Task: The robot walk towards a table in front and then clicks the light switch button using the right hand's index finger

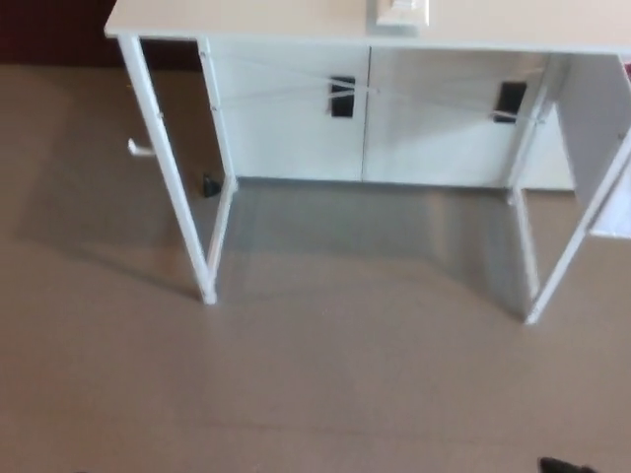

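Observation:
A white table stands ahead, its top showing along the upper edge of the head view. On that top, near the middle, sits a white light switch plate, cut off by the picture's edge. A small black sliver pokes in at the bottom right corner, far from the table. It looks like part of my right hand, but too little shows to tell how it is held. My left hand does not show.
The table's thin white legs stand on the beige floor. Behind them is a white cabinet with two black handles. A small dark object lies by the left rear leg.

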